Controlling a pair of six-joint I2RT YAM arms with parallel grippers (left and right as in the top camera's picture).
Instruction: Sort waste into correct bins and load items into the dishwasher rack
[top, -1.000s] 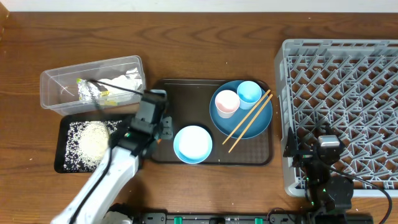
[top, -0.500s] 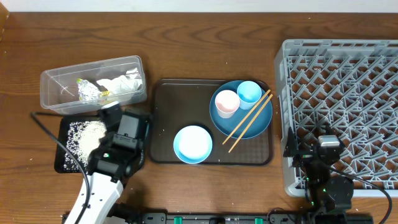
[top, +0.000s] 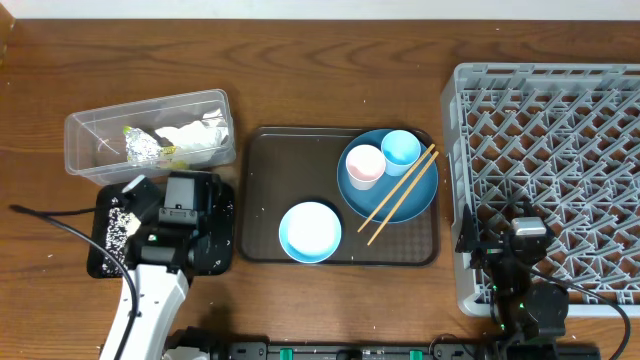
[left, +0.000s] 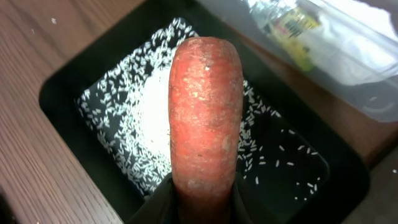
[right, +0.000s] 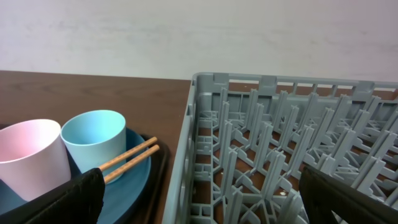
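From above, the left arm hides most of the shallow black tray, over whose loose rice the left pincer clamps the small orange carrot, its gripped end unseen, while far right the right pincer gapes empty by the dishwasher rack.

Print on the wrapper is too blurred to read.

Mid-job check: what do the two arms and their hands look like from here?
The left arm has a white, rounded shell; the left hand is boxy and black, with a thin black cable looping off beside it. The right arm is black throughout with small green lights; the right hand has broad, flat black fingers.
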